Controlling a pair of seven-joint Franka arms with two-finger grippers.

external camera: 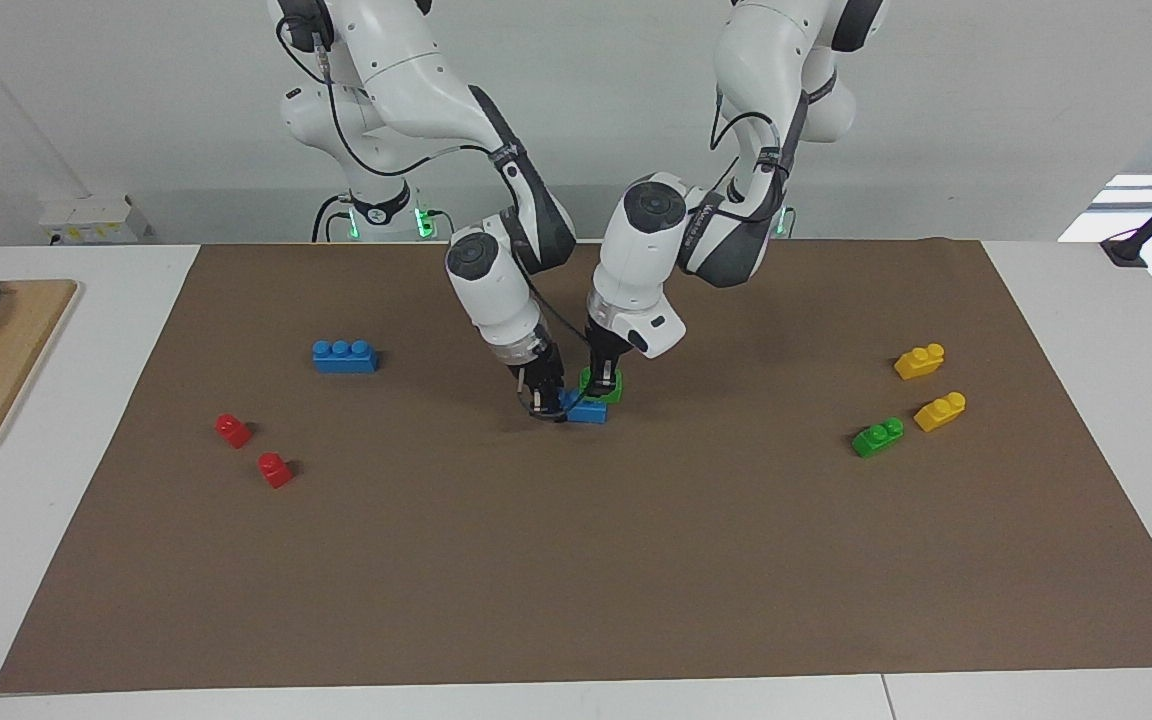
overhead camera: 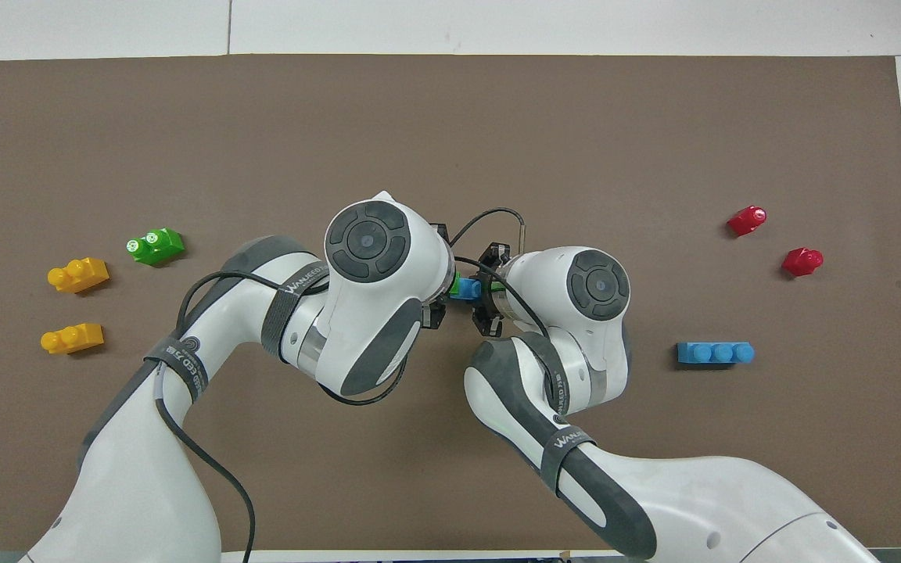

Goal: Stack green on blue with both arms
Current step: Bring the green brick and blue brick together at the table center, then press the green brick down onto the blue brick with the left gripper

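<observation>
We're pretty much at the stacking bit: our left claw [external camera: 600, 383] is gripping the green two-stud brick [external camera: 604, 386] right over the blue three-stud brick [external camera: 588, 409], which sits mid-mat on the surface, with our right claw [external camera: 542, 396] clamped on its end. We can't tell if green is touching blue yet, or if it's pressed home. Any pressing down it still needs, then letting go, is what's left. From overhead the wrists hide nearly everything, just slivers of green [overhead camera: 459, 285] and blue [overhead camera: 469, 288].

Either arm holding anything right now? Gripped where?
Left gripper holds the green brick from above, over the blue brick. Right gripper clamps the blue brick's end.
</observation>
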